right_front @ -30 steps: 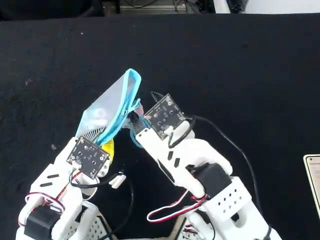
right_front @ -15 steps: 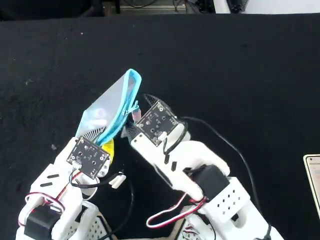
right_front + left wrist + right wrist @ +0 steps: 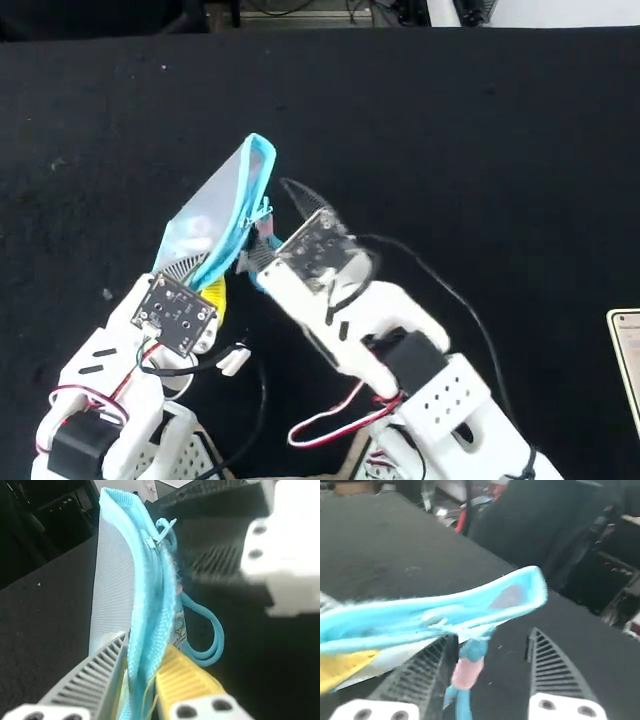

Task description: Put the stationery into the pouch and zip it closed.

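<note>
The pouch (image 3: 215, 215) is held edge-up over the bench (image 3: 450, 130), its near end clamped in my left tool (image 3: 142, 675), stationery seemingly inside already, and my right tool (image 3: 492, 645) gapes with the zip pull (image 3: 467, 672) between its fingers, so I judge the zipping is left to do.

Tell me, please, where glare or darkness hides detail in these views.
High view: the black table swallows any shadows. Left wrist view: the right arm's white casing is washed out, while the pouch is evenly lit. Right wrist view: the room behind is dark and hard to read.
</note>
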Motion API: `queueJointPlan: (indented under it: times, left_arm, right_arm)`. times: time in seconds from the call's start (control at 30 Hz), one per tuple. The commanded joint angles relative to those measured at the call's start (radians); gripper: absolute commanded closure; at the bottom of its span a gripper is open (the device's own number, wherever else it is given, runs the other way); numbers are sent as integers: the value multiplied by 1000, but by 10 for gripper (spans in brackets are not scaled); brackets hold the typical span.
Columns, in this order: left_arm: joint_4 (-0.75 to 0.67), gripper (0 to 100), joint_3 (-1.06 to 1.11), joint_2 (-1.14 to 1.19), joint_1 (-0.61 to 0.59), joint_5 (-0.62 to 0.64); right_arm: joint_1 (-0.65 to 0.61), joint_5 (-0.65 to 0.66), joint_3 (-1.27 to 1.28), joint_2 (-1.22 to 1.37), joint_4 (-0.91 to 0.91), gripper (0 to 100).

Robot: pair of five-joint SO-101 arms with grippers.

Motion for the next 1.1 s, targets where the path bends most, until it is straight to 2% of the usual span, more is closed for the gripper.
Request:
queueJointPlan:
  times: [0.0, 0.23, 0.63, 0.7, 0.8, 0.93, 1.07]
  left_arm:
    - [2, 971, 7, 5, 5, -3]
    - [2, 971, 7, 5, 5, -3]
    - [3, 971, 7, 5, 5, -3]
    - [5, 971, 7, 5, 5, -3]
    - [5, 971, 7, 5, 5, -3]
    - [2, 971, 7, 5, 5, -3]
    - [2, 970, 7, 5, 5, -3]
  right_arm:
    - [48, -8, 1, -110, -8, 836]
    - [48, -2, 53, -197, 15, 836]
    - [44, 0, 53, -85, -40, 841]
    - [44, 0, 51, -84, -41, 878]
    - [51, 0, 51, -114, -41, 989]
    - [60, -2, 58, -162, -34, 988]
    - [138, -3, 70, -174, -41, 988]
